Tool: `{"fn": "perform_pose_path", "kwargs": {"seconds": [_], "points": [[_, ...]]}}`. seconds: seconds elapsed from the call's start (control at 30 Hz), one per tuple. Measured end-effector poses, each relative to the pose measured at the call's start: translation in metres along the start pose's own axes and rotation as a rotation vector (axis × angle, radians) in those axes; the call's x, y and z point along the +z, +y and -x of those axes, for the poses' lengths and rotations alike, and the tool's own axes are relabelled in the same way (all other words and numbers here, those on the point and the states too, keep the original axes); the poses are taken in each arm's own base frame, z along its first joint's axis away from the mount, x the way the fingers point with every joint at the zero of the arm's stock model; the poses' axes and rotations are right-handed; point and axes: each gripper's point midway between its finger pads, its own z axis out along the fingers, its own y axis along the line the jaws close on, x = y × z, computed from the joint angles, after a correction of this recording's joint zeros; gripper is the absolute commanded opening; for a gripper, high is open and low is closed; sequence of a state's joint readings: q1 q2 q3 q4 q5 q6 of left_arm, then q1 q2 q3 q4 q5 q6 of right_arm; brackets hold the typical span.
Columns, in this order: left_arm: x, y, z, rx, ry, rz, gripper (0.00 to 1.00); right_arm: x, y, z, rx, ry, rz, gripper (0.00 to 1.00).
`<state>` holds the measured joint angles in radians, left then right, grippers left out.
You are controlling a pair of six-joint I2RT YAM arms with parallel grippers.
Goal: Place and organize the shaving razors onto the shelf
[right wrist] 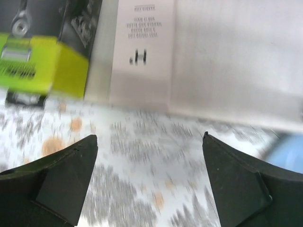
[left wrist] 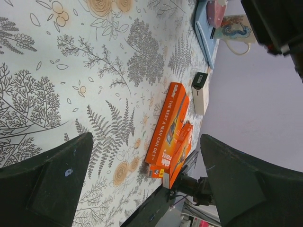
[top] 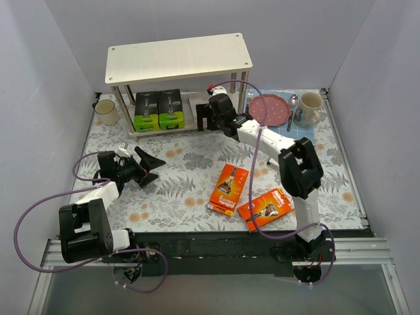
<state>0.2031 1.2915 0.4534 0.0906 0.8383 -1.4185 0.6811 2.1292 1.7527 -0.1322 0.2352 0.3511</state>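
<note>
1. Top external view: the shelf (top: 177,56) stands at the far side of the table.
   - Two black-and-green razor packs (top: 146,110) (top: 170,108) are set side by side on its lower tier, green ends toward the arms.
   - A white box (top: 194,107) is seen just right of them on the same tier.
   - The right gripper (top: 205,121) is held at the front edge of that tier, beside the white box. Its jaws are spread and nothing is pinched.
   - Two orange razor packs (top: 228,189) (top: 266,209) lie flat on the floral tablecloth (top: 184,164), well apart from the shelf.
   - The left pack's long axis runs roughly front to back, its far end tilted right. The right pack's runs crosswise, its right end farther away.
   - The left gripper (top: 159,168) is held over the cloth with jaws spread and empty.

2. Left wrist view: the fingers (left wrist: 47,184) are seen wide apart over the cloth. Beyond them the orange razor packs (left wrist: 173,120) (left wrist: 177,156) lie near each other.

3. Right wrist view, blurred: the fingers (right wrist: 57,184) are spread and empty. The white box (right wrist: 144,52) is seen ahead, its long axis running away from the camera. A black-and-green razor pack (right wrist: 42,66) is seen to its left, green end nearest.
</note>
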Motion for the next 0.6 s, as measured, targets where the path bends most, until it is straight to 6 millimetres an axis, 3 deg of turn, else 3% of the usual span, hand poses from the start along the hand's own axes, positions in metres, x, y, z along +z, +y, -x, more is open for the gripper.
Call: {"fn": "perform_pose_path", "kwargs": {"seconds": [0.17,0.3,0.4,0.53,0.6], "points": [[-0.005,-0.012,0.005,0.024,-0.031,-0.031,0.96,-0.090,-0.015,-0.004,-0.100,0.011,0.035,0.98],[-0.008,-0.021,0.007,0.044,-0.048,-0.059,0.96,-0.149,-0.046,-0.032,-0.243,0.070,0.088,0.97],[-0.009,-0.022,0.007,0.059,-0.051,-0.064,0.94,-0.170,-0.105,-0.058,-0.300,0.158,0.056,0.98],[-0.009,-0.014,0.005,0.117,-0.033,-0.031,0.94,-0.191,-0.221,-0.096,-0.317,0.301,-0.083,0.98],[-0.008,-0.009,0.007,0.168,-0.011,0.003,0.94,-0.206,-0.262,-0.111,-0.310,0.354,-0.123,0.98]]}}
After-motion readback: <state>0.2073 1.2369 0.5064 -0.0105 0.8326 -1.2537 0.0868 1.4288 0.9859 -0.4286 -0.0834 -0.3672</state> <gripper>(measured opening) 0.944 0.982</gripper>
